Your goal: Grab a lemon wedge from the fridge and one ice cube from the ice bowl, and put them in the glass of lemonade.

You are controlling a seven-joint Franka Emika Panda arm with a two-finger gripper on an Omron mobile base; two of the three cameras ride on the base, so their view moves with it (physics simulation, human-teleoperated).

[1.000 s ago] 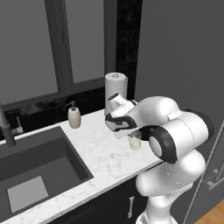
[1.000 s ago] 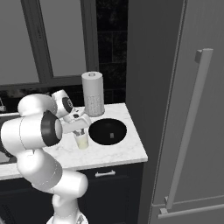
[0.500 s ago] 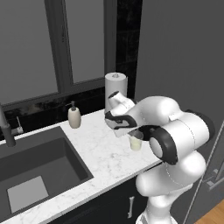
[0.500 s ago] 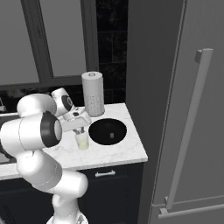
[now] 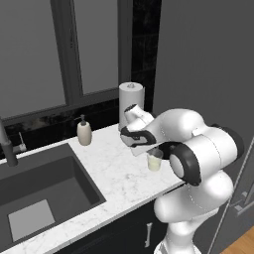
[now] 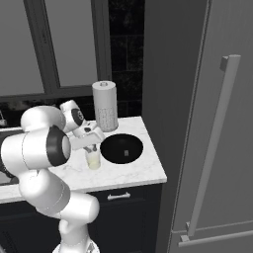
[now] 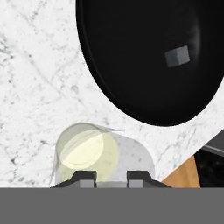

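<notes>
On the white marble counter (image 6: 133,170) beside the grey fridge (image 6: 207,123), the open, empty gripper (image 7: 111,176) hangs over the glass of lemonade (image 6: 93,159).

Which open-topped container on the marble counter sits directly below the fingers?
The small clear tumbler of pale yellow liquid, not the wider shallow black bowl beside it.

Paper-towel roll (image 6: 105,105) crowds behind ice bowl (image 6: 121,148) — glass of lemonade (image 6: 93,159) alongside.

We see a glossy white arm (image 5: 198,163) of rounded, bulbous segments with dark rings at its joints, and a hand ending in two small dark fingertips (image 7: 85,176).
</notes>
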